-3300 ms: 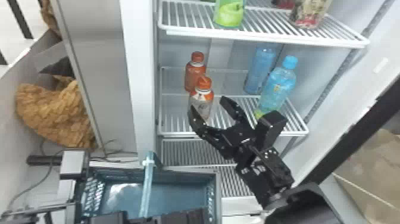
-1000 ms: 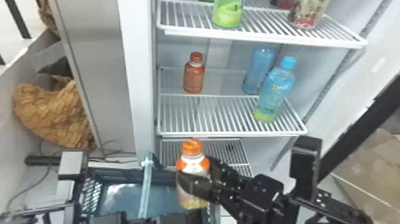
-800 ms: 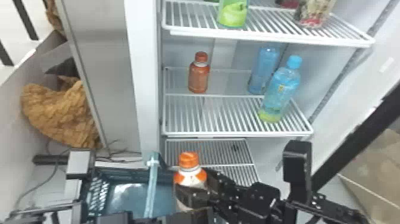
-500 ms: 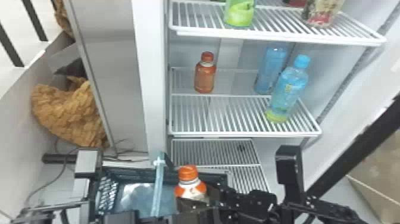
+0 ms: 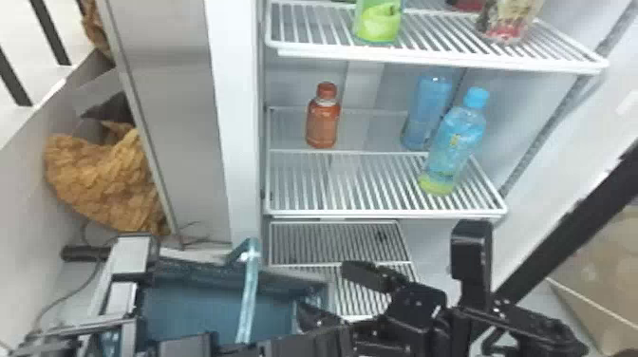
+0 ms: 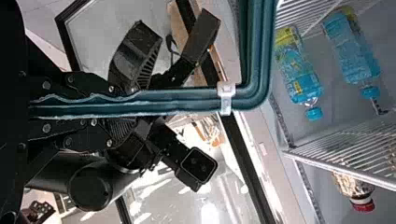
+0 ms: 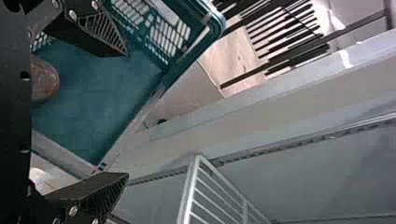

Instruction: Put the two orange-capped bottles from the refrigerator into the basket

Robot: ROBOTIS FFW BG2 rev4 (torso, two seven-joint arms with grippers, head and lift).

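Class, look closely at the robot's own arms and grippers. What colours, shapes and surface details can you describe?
Both grippers, left and right, are black, with flat plates and round silvery screws. The right one's jaws are wedge-shaped, tapering toward the tips, with ribbed sides. The right arm is black and angular, bearing an upright, rectangular black block. Any markings are too small to tell.

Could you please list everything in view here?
Orange-capped bottle: one, reddish-orange, middle shelf
Rounded thing: one, reddish-brown, over basket floor, probably a bottle
Blue-capped bottles: two, blue, middle shelf, right
Green container: one, upper shelf
Patterned container: one, multicoloured, upper shelf, right
Shelves: several, white, refrigerator
Refrigerator: one, pale, centre
Basket: one, teal, before refrigerator
Handle: one, teal, on basket
Crumpled material: one piece, tan, left
Left pincer: one, black, holding handle
Right pincer: one, black, open over basket
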